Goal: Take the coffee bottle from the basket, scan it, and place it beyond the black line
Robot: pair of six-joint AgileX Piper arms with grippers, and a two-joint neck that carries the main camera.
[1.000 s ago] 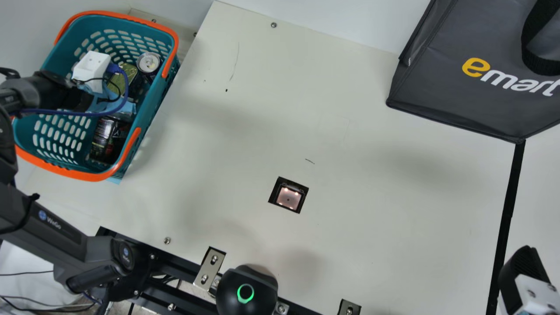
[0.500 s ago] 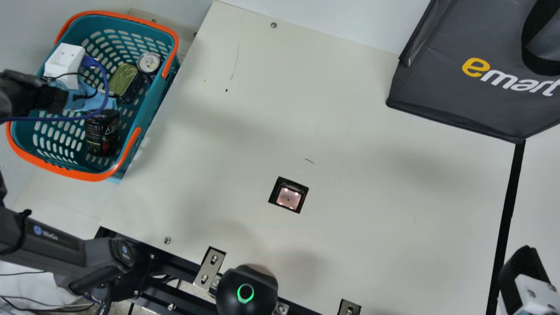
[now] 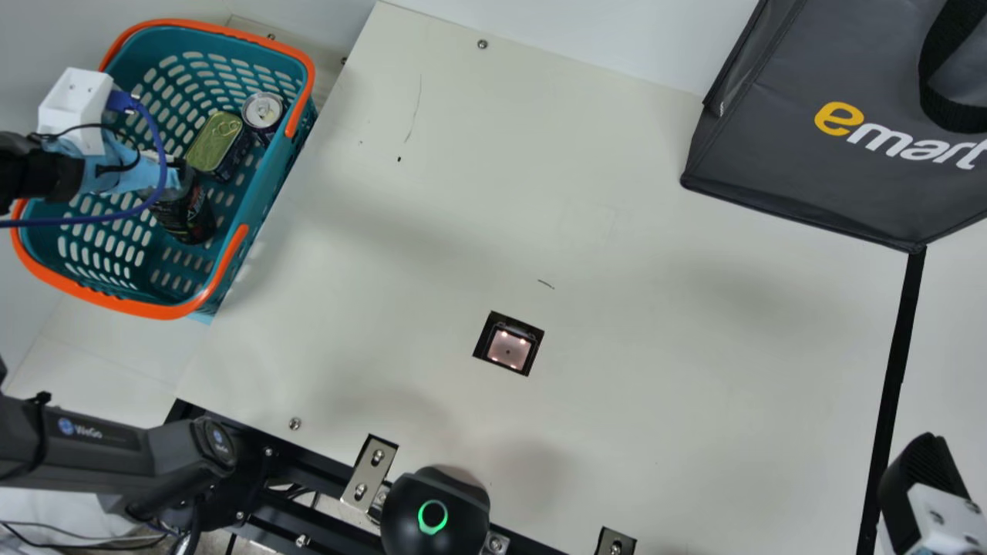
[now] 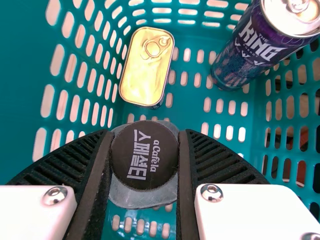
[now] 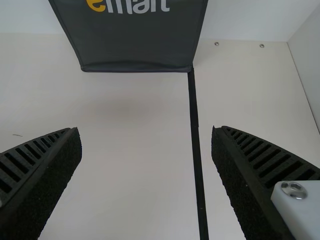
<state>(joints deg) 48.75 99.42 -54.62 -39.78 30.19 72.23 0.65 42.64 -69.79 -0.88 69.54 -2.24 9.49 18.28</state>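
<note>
My left gripper is over the basket in the main view, at the top of the dark coffee bottle, which leans a little. The left wrist view has my left gripper shut on the bottle's black cap, one finger on each side. At the main view's lower right edge is my right gripper, beside the black line. In the right wrist view my right gripper stands open, the black line passing between its fingers. The scanner window glows in the table's middle.
A gold tin and a purple can stand in the basket near the bottle. A dark grey bag lies at the table's far right. A black device with a green ring sits at the near edge.
My left arm has moved left over the basket. The coffee bottle has shifted from the basket's near part toward its middle and now tilts, held by the gripper. My right gripper has kept still.
</note>
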